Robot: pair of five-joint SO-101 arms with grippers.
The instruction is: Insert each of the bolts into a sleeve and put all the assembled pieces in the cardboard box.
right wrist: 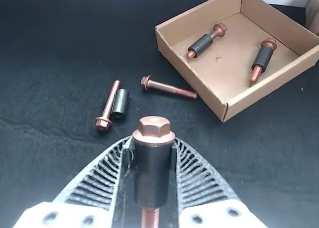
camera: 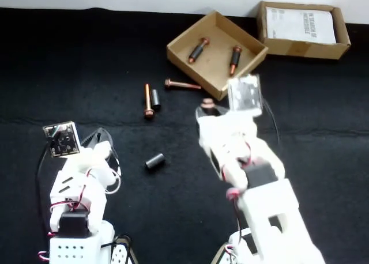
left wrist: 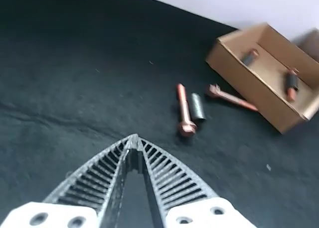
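Observation:
My right gripper is shut on an assembled piece, a copper bolt inside a dark sleeve, held above the mat short of the cardboard box; its copper head shows by the arm in the high view. Two assembled pieces lie in the box. Two bare bolts and a sleeve lie left of the box; another sleeve sits nearer the arms. My left gripper is shut and empty, held above the mat at the left.
A second cardboard box holding a printed sheet stands at the back right, close behind the first box. Black cloth covers the table, with open room on the left and far right.

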